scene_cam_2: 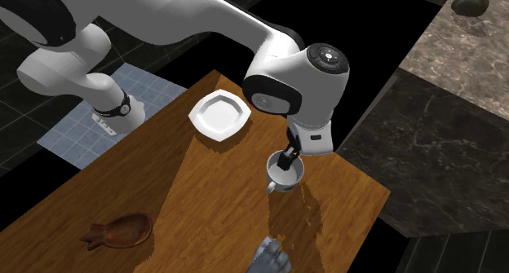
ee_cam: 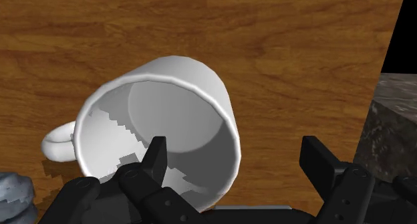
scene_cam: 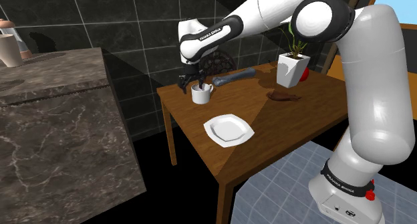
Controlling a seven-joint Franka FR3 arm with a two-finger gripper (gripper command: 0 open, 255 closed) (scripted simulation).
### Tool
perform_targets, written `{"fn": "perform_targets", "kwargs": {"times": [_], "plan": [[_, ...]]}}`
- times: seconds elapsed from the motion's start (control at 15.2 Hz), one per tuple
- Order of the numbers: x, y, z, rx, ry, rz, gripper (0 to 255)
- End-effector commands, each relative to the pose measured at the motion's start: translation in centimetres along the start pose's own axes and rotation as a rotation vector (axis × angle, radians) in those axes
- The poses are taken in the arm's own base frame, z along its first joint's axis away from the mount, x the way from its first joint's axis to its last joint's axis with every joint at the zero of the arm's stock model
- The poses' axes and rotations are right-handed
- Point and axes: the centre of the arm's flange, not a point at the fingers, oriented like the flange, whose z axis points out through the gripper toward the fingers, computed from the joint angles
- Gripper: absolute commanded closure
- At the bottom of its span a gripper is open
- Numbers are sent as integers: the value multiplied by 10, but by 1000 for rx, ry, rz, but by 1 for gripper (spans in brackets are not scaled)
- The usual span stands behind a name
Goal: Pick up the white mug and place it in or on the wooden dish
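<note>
Wrist view: gripper (ee_cam: 237, 156) fingers stand apart, straddling one wall of the upright white mug (ee_cam: 177, 79) directly beneath; one finger inside, one outside; wooden dish (scene_cam_2: 118, 231) well apart.

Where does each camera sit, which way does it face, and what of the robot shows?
Shoulder view: beside the stand, facing across the table to the white mug; the whole arm shows.
Second exterior view: high, opposite the stand, looking down at the mug; most of the arm shows.
Wrist view: on the hand, looking into the mug; the open gripper shows, its fingers straddling the mug's wall.
Both exterior views share the white plate and wooden dish.
</note>
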Motion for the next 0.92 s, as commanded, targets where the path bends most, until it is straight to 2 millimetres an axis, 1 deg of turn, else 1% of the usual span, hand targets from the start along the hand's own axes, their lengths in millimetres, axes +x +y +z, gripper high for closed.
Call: {"fn": "perform_targets", "kwargs": {"times": [0.0,0.13,0.66,0.73,0.86], "plan": [[0,0,11,0,1,0,0],[0,0,19,0,1,0,0],[0,0,19,0,1,0,0],[0,0,19,0,1,0,255],[0,0,19,0,1,0,255]]}}
